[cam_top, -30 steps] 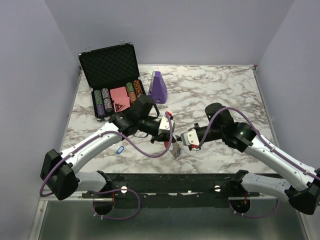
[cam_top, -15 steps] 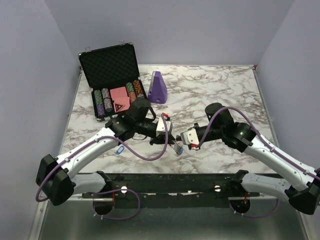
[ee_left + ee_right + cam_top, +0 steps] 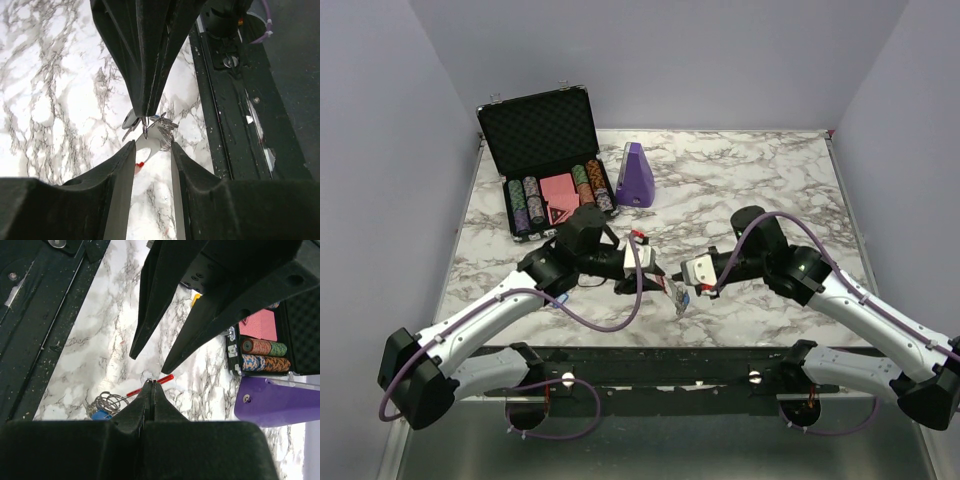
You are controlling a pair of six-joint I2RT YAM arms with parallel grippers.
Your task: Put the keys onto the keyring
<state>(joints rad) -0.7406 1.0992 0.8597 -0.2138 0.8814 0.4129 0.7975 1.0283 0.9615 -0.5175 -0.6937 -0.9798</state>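
The right hand (image 3: pixel 150 385) is clenched, its two fingers pressed flat together on the keyring (image 3: pixel 166 378), whose red plastic arc shows as short red pieces on either side of the closed tips. From the left wrist view the same pinched fingertips come down from above with a silvery ring at their very end, and the keys (image 3: pixel 131 120) fan out from it to both sides, hanging well above the marble desk (image 3: pixel 770 180). A coil of silvery loops and a blue tag (image 3: pixel 102 415) sit just beside the right fingers in their own view. The left hand (image 3: pixel 152 146) is released: its fingers stand apart with nothing between them, pointed at the bunch from close by but not touching it. In the overhead view the two hands meet tip to tip near the front edge of the desk, with the bunch between them. Well apart at the back left stands an open black case (image 3: pixel 538 125) holding poker chips (image 3: pixel 525 200), and a purple wedge-shaped object (image 3: pixel 637 175) stands just beside it.
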